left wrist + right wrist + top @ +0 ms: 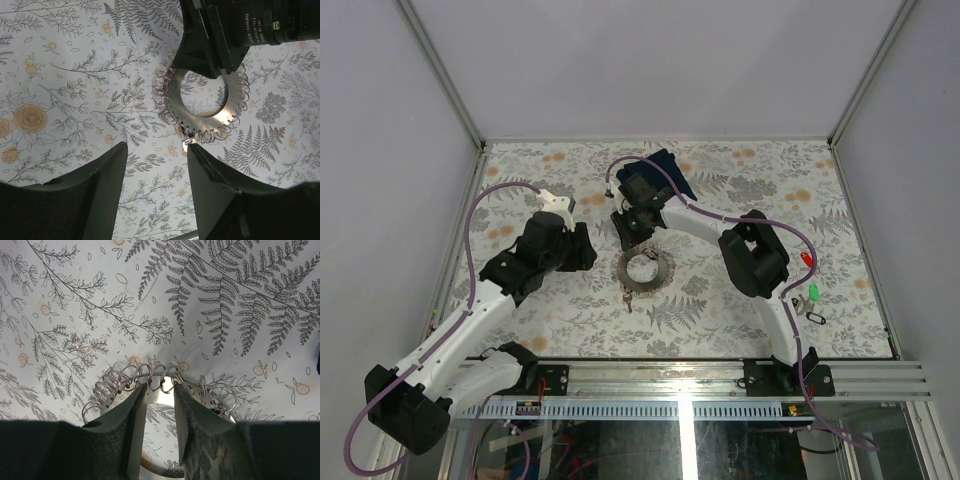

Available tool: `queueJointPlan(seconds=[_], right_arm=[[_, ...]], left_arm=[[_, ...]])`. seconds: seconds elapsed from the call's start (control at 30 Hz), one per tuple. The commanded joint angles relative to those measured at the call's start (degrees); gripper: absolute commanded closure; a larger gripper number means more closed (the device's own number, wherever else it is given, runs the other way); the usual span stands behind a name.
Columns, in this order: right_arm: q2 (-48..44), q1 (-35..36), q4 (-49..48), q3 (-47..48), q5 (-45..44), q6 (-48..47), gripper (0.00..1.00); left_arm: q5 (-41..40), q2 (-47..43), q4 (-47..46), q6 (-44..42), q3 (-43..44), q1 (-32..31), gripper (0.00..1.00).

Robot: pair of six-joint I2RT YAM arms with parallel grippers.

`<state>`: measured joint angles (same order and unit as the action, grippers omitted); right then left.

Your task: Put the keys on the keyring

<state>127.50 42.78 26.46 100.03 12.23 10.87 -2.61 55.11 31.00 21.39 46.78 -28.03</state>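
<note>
Right tool straddles the keyring rim

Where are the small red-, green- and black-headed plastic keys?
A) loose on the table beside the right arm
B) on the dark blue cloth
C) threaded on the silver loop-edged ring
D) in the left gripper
A: top view shows the red-headed key, green-headed key and black-headed key loose on the floral table by the right arm, away from the silver loop-edged ring.
</note>
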Motion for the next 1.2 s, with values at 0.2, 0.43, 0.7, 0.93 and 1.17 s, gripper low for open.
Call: queueJointPlan(seconds=[0.2,0.43,0.7,0.93,1.17], right_arm=[[-0.73,-0.16,0.85,2.67,1.13,-0.71,0.69],[0.24,-0.23,1.79,3.45,0.11,-0.64,0.69],[0.76,-0.18,1.49,3.7,1.3,-0.49,0.69],[1.35,-0.18,1.97,3.93,1.04,-0.35,0.66],[1.67,-0.21,2.47,4.17,0.22,-0.32,0.66]], left_arm=[[0.22,0.05,-1.06,-0.22,-0.2,-0.01,0.48],[0.21,0.07,-1.04,-0.23,-0.2,-0.03,0.48],[0.25,0.26,-0.99,-0.26,-0.2,-0.01,0.48],[0.3,0.34,-0.97,-0.29,-0.16,0.0,0.47],[0.31,0.53,-0.95,-0.25,-0.2,0.04,0.47]])
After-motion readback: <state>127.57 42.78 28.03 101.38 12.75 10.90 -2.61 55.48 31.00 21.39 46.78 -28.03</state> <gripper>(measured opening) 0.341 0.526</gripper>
